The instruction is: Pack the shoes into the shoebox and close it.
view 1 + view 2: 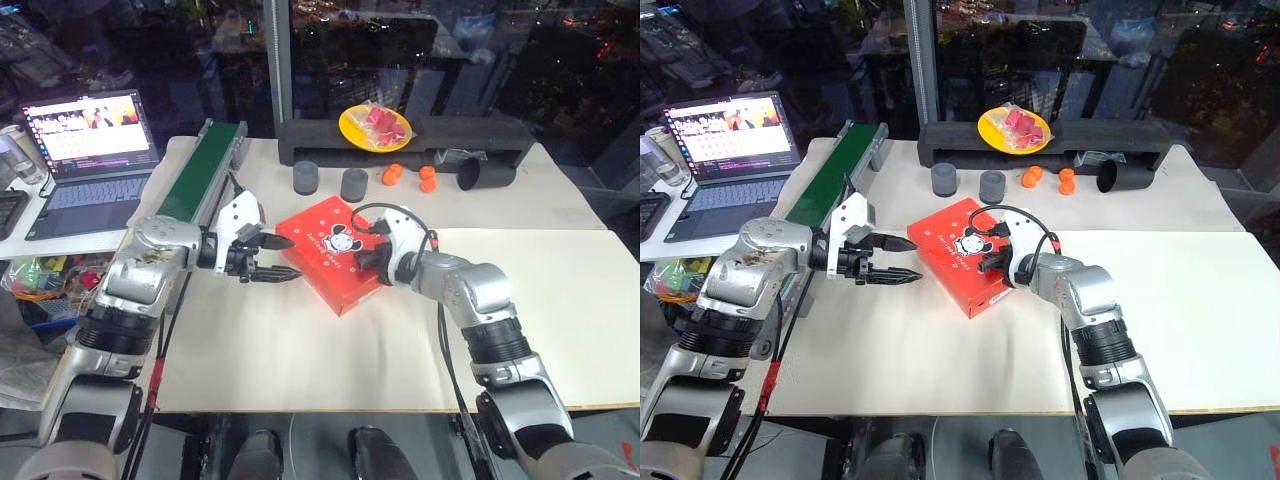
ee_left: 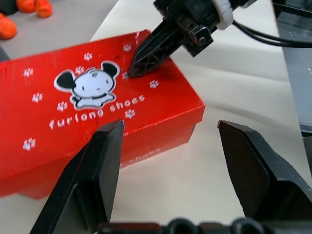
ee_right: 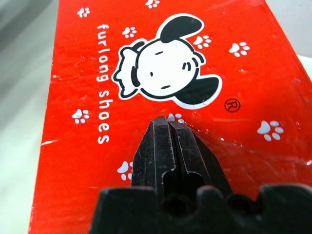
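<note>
We read "furlong shoes" in white lettering on the shoebox (image 3: 73, 161) lid, plus an ® mark beside its cartoon print.

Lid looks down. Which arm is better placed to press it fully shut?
Right. The right gripper, shut, has its tip on the shoebox lid; the left gripper is open beside the box, off it.

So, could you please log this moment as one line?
shoebox: closed, on table | right gripper: shut, tips pressing lid | left gripper: open, beside box, empty
</note>
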Robot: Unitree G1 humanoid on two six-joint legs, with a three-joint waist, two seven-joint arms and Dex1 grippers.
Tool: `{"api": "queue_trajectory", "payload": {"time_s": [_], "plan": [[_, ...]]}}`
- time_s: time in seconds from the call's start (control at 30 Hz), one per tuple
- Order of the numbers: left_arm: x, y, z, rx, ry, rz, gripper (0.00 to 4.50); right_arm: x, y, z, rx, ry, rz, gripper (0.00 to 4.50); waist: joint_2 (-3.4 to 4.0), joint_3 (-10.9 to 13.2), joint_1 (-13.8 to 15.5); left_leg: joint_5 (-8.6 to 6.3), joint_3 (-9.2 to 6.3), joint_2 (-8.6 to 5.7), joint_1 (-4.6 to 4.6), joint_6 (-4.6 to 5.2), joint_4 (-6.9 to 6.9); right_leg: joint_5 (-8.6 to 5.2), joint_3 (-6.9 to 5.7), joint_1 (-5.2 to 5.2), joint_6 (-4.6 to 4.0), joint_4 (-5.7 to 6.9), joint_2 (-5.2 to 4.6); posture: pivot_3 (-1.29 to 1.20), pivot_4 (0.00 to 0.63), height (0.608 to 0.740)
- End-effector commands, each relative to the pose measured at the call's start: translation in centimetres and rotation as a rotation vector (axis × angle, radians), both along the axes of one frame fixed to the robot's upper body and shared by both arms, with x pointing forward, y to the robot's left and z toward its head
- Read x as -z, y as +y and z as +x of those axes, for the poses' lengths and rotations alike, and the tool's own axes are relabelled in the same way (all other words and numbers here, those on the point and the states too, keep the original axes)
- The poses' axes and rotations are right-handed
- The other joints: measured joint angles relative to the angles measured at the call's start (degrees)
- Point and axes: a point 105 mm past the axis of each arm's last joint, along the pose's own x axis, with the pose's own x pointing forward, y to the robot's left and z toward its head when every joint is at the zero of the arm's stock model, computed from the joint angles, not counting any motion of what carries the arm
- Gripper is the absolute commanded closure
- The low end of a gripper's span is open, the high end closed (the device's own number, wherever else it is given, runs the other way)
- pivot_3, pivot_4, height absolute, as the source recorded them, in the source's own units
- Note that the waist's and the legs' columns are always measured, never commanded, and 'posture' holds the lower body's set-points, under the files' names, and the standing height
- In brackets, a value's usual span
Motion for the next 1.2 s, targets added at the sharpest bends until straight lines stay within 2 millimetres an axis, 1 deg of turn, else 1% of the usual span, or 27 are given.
{"api": "queue_trajectory", "payload": {"time_s": [0.03,0.1,0.13,0.23,0.27,0.3,0.33,0.37,0.4,0.43,0.47,0.5,0.57,0.6,0.63,0.7,0.73,0.8,0.83,0.9,1.0,1.1,1.2], "plan": [[-1.1,-0.1,0.1,-0.042,-0.070,-0.046,1.21,1.7,0.1,-0.5,-0.012,0.053,-0.057,4.47,-0.02,0.0,0.0,0.00,0.00,0.00,0.00,0.00,0.00,0.00,0.00,0.00,0.00,0.00,0.00,0.00,0.150,0.719],[-1.2,-0.1,0.1,-0.065,-0.073,-0.065,1.21,0.7,-0.1,-0.5,-0.015,0.032,-0.050,4.47,-0.02,0.0,0.1,0.00,0.00,0.00,0.00,0.00,0.01,0.00,0.00,0.00,0.00,0.02,0.00,0.00,0.150,0.719],[-1.3,0.0,0.1,-0.076,-0.078,-0.074,1.21,-0.6,-0.1,-0.5,-0.012,0.006,-0.010,4.47,-0.02,0.0,0.1,0.00,0.00,0.00,0.00,0.00,0.02,0.00,0.00,-0.01,0.00,0.02,0.00,0.00,0.150,0.719],[-1.7,0.2,0.3,-0.114,-0.092,-0.102,1.21,-6.5,-0.4,-0.5,-0.008,-0.104,0.217,4.47,-0.02,0.0,0.4,0.00,0.00,0.00,-0.07,0.00,0.01,0.00,0.00,-0.08,0.00,0.02,0.00,0.00,0.150,0.719],[-1.7,0.4,0.5,-0.133,-0.100,-0.109,1.21,-8.2,-1.2,-0.4,0.016,-0.135,0.283,4.47,-0.01,0.0,0.6,0.00,-0.01,0.00,-0.09,0.00,0.01,0.00,-0.01,-0.09,0.00,0.02,-0.01,0.00,0.150,0.719],[-1.8,0.5,0.6,-0.154,-0.107,-0.118,1.21,-9.4,-2.2,-0.5,0.043,-0.161,0.324,4.47,-0.01,0.0,0.7,0.00,-0.01,0.00,-0.12,0.00,0.01,0.00,-0.01,-0.12,0.00,0.02,-0.02,0.00,0.150,0.719],[-2.0,0.8,0.9,-0.184,-0.115,-0.136,1.21,-10.8,-3.6,-0.5,0.078,-0.198,0.359,4.47,-0.01,0.0,0.9,0.00,-0.01,0.00,-0.16,0.00,0.01,0.00,-0.01,-0.14,0.00,0.01,-0.02,0.00,0.150,0.719],[-2.3,1.1,1.4,-0.245,-0.126,-0.181,1.21,-11.9,-5.6,-0.6,0.137,-0.253,0.347,4.47,0.00,0.0,1.1,0.00,-0.01,0.00,-0.17,0.00,0.01,0.00,-0.02,-0.14,0.00,0.00,-0.02,0.00,0.150,0.719],[-2.5,1.4,1.8,-0.287,-0.131,-0.214,1.21,-12.6,-6.9,-0.7,0.175,-0.289,0.333,4.47,0.01,0.0,1.5,0.00,-0.01,-0.01,-0.17,0.00,0.00,0.00,-0.02,-0.14,0.00,-0.01,-0.03,0.00,0.150,0.719],[-2.6,1.7,2.2,-0.349,-0.149,-0.244,1.21,-12.7,-8.6,-0.9,0.233,-0.322,0.265,4.47,0.00,0.0,1.9,0.00,-0.01,-0.01,-0.18,0.00,0.00,0.00,-0.05,-0.12,0.00,-0.03,-0.06,0.00,0.150,0.719],[-2.6,2.2,3.0,-0.438,-0.165,-0.275,1.21,-12.2,-10.4,-1.0,0.306,-0.351,0.142,4.47,0.00,0.0,2.6,0.00,-0.04,-0.01,-0.20,0.00,0.01,0.00,-0.11,-0.10,0.01,-0.10,-0.06,0.00,0.150,0.719],[-2.4,2.5,3.4,-0.497,-0.174,-0.293,1.21,-11.8,-11.5,-1.1,0.347,-0.368,0.057,4.47,-0.01,0.0,2.8,-0.01,-0.03,-0.04,-0.21,-0.01,-0.01,0.00,-0.11,-0.08,0.01,-0.16,-0.11,0.00,0.150,0.719],[-1.9,3.3,4.1,-0.649,-0.169,-0.349,1.21,-10.0,-14.2,-1.5,0.438,-0.399,-0.225,4.47,-0.04,0.0,3.1,-0.01,-0.03,-0.04,-0.22,-0.01,-0.02,0.00,-0.13,-0.03,0.01,-0.28,-0.10,0.00,0.150,0.719],[-1.4,3.7,4.4,-0.711,-0.180,-0.352,1.21,-9.0,-15.1,-1.8,0.466,-0.396,-0.311,4.47,-0.05,0.0,3.1,-0.01,-0.03,-0.08,-0.23,-0.01,0.00,0.00,-0.12,-0.02,0.01,-0.27,-0.13,0.00,0.150,0.719],[-0.3,4.4,4.6,-0.817,-0.179,-0.360,1.21,-7.5,-16.5,-2.2,0.517,-0.381,-0.390,4.47,-0.06,0.0,2.9,-0.01,-0.02,-0.09,-0.23,-0.01,0.00,0.00,-0.10,-0.03,0.01,-0.28,-0.14,0.00,0.150,0.719],[1.2,5.3,4.8,-0.949,-0.177,-0.364,1.21,-5.6,-17.8,-2.8,0.561,-0.372,-0.475,4.47,-0.05,0.0,2.6,-0.01,0.00,-0.11,-0.20,-0.01,0.00,0.00,-0.02,-0.03,0.02,-0.24,-0.14,0.00,0.150,0.719],[2.3,5.5,4.7,-0.991,-0.170,-0.357,1.21,-4.7,-18.0,-3.1,0.578,-0.360,-0.455,4.47,-0.05,0.0,2.2,-0.01,0.02,-0.11,-0.18,-0.01,0.00,0.00,0.03,-0.05,0.02,-0.21,-0.14,0.00,0.150,0.719],[3.6,5.9,4.6,-1.073,-0.141,-0.369,1.21,-3.3,-18.5,-3.5,0.605,-0.332,-0.457,4.47,-0.05,0.0,1.7,-0.01,0.03,-0.10,-0.14,-0.01,0.00,0.01,0.10,-0.10,0.02,-0.08,-0.11,0.00,0.150,0.719],[3.9,6.2,4.6,-1.117,-0.129,-0.382,1.21,-2.6,-18.8,-3.8,0.622,-0.314,-0.456,4.47,-0.05,0.0,1.6,0.00,0.03,-0.10,-0.12,-0.01,0.00,0.01,0.11,-0.10,0.02,-0.06,-0.10,0.00,0.150,0.719],[3.8,6.9,4.7,-1.189,-0.164,-0.360,1.21,-1.9,-19.5,-4.1,0.663,-0.304,-0.472,4.47,-0.06,0.0,1.6,0.01,0.01,-0.10,-0.08,-0.04,0.06,0.01,0.09,-0.03,0.02,-0.02,-0.09,0.00,0.150,0.719],[3.7,7.4,4.8,-1.244,-0.176,-0.355,1.21,-1.6,-20.2,-4.4,0.716,-0.294,-0.435,4.47,-0.06,0.0,1.5,0.01,0.00,-0.12,-0.07,-0.04,0.15,0.03,0.09,0.03,0.05,-0.01,-0.09,0.00,0.150,0.719],[3.6,7.5,4.9,-1.246,-0.183,-0.354,1.21,-0.6,-21.2,-4.7,0.752,-0.280,-0.479,4.47,-0.06,0.0,1.9,0.01,0.00,-0.14,-0.09,-0.04,0.18,0.03,0.08,0.04,0.05,-0.03,-0.11,0.00,0.150,0.719],[3.6,7.4,5.0,-1.226,-0.183,-0.358,1.21,-0.3,-21.6,-4.8,0.786,-0.287,-0.446,4.47,-0.06,0.0,2.4,0.01,0.00,-0.14,-0.09,-0.04,0.17,0.03,0.06,0.03,0.05,-0.05,-0.11,0.00,0.150,0.719]]}}
